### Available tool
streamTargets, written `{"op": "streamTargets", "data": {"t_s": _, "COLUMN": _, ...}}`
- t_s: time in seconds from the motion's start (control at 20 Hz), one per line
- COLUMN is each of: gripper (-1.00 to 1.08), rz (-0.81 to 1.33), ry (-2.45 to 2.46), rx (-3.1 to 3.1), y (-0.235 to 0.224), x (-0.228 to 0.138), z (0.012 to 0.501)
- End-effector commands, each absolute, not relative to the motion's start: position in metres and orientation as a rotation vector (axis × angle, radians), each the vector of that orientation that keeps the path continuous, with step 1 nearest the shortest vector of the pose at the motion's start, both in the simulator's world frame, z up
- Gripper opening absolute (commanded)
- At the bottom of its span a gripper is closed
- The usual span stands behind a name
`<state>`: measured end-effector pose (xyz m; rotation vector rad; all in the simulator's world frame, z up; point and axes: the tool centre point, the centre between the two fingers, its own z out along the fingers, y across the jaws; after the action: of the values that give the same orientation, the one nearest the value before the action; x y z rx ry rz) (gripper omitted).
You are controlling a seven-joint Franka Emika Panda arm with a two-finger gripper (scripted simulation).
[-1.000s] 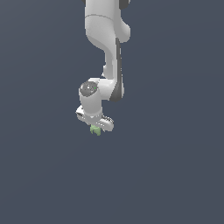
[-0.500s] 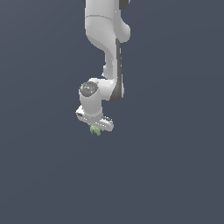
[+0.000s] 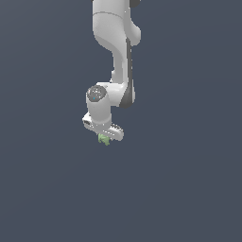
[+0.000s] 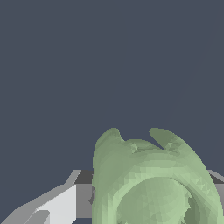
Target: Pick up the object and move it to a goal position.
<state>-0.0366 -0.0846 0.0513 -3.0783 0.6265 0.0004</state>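
The object (image 3: 104,139) is a small pale-green lumpy blob with darker creases. In the exterior view it hangs just under the white hand of the arm, near the middle of the picture. My gripper (image 3: 104,139) is shut on it, and the fingers are mostly hidden behind the hand. In the wrist view the object (image 4: 153,183) fills much of the picture, close to the camera, with a grey-white finger (image 4: 57,205) on each side of it, the right one only partly in view. No goal marker shows in either view.
The white arm (image 3: 118,42) reaches down from the top of the exterior view. Around it there is only a plain dark grey-blue background (image 3: 189,189), with no edge or other object visible.
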Motion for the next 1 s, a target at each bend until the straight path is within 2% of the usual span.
{"op": "streamTargets", "data": {"t_s": 0.0, "gripper": -1.0, "rz": -0.001, "ry": 0.626, "rx": -3.078, "y": -0.081, "x": -0.037, "z": 0.061}}
{"op": "streamTargets", "data": {"t_s": 0.4, "gripper": -1.0, "rz": -0.001, "ry": 0.626, "rx": -3.078, "y": -0.06, "x": -0.042, "z": 0.115}}
{"op": "streamTargets", "data": {"t_s": 0.95, "gripper": -1.0, "rz": -0.001, "ry": 0.628, "rx": -3.08, "y": -0.016, "x": -0.051, "z": 0.234}}
